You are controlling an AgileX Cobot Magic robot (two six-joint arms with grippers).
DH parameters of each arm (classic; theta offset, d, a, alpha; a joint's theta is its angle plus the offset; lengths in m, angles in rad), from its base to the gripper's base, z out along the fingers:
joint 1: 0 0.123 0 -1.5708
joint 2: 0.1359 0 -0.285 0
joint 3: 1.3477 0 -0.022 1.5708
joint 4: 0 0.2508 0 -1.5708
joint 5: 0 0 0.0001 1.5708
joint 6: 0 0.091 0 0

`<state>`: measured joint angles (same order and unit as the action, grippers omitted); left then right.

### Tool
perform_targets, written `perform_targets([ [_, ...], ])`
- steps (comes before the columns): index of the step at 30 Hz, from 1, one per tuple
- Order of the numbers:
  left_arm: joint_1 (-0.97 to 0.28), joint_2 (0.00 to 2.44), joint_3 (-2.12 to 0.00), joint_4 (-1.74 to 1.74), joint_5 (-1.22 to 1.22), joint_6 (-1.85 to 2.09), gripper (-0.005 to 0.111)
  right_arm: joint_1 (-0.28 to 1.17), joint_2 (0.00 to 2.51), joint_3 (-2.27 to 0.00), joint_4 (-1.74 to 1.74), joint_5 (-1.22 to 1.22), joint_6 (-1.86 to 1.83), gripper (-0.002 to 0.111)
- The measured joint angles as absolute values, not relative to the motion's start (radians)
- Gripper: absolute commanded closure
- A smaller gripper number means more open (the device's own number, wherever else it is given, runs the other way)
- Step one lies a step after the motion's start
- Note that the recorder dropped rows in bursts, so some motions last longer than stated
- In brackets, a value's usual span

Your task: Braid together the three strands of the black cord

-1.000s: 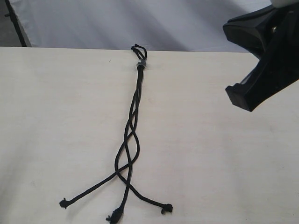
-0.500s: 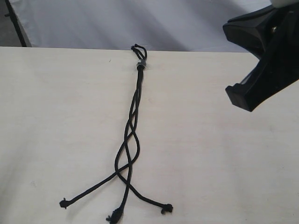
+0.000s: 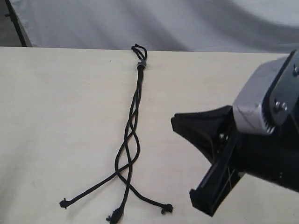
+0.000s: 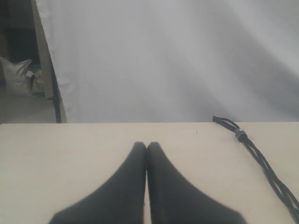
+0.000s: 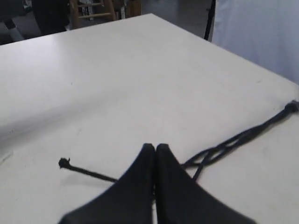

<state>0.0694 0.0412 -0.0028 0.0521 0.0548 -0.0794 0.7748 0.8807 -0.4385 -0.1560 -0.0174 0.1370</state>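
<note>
The black cord [image 3: 133, 126] lies lengthwise on the table, its knotted loop with a grey band [image 3: 140, 63] at the far edge. The upper half is loosely braided. Lower down the three strands [image 3: 122, 184] spread apart to frayed knots [image 3: 63, 203] near the front edge. My right gripper [image 3: 175, 123] hovers shut to the right of the cord's lower half. In the right wrist view the right gripper [image 5: 155, 147] is shut with nothing between its fingers, and a loose strand [image 5: 84, 170] passes behind them. My left gripper [image 4: 147, 145] is shut and empty, off to the side of the loop [image 4: 239, 135].
The pale wooden table [image 3: 56, 107] ends at a white cloth backdrop [image 3: 163, 23] behind the loop. The right arm's grey wrist housing [image 3: 261, 105] fills the lower right of the exterior view. A dark pole [image 4: 53, 93] stands beyond the table's far corner.
The right arm has swung from the upper right corner down and left, close to the cord's lower half. The cord has not moved.
</note>
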Motion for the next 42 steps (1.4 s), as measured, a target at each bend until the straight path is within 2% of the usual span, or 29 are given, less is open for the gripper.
perform_targets([
  [3,0.069,0.041,-0.003,0.052,0.057,-0.079,0.106,0.764,0.834,-0.325,-0.151,-0.041,0.149,0.108],
  [5,0.069,0.041,-0.003,0.052,0.057,-0.079,0.106,0.672,0.74,-0.245,-0.151,-0.125,0.157,0.108],
  [7,0.069,0.041,-0.003,0.052,0.058,-0.079,0.106,0.459,0.635,-0.197,-0.143,-0.209,0.226,0.108],
  [8,0.069,0.041,-0.003,0.052,0.058,-0.079,0.106,0.288,0.562,-0.183,-0.134,-0.223,0.293,0.108],
  [10,0.069,0.041,-0.003,0.052,0.058,-0.079,0.106,0.079,0.448,-0.176,-0.127,-0.206,0.355,0.108],
  [12,0.069,0.041,-0.003,0.052,0.058,-0.077,0.106,-0.042,0.337,-0.173,-0.127,-0.152,0.372,0.108],
  [18,0.069,0.041,-0.003,0.052,0.058,-0.077,0.106,-0.083,0.177,-0.157,-0.127,-0.015,0.363,0.108],
  [27,0.069,0.041,-0.003,0.052,0.058,-0.077,0.106,-0.083,0.039,-0.009,-0.127,0.023,0.277,0.108],
  [37,0.069,0.041,-0.003,0.052,0.058,-0.077,0.106,-0.083,0.013,-0.003,-0.122,0.155,0.243,0.108],
  [42,0.069,0.041,-0.003,0.052,0.058,-0.077,0.106,-0.083,0.009,-0.003,0.01,0.171,0.068,0.108],
])
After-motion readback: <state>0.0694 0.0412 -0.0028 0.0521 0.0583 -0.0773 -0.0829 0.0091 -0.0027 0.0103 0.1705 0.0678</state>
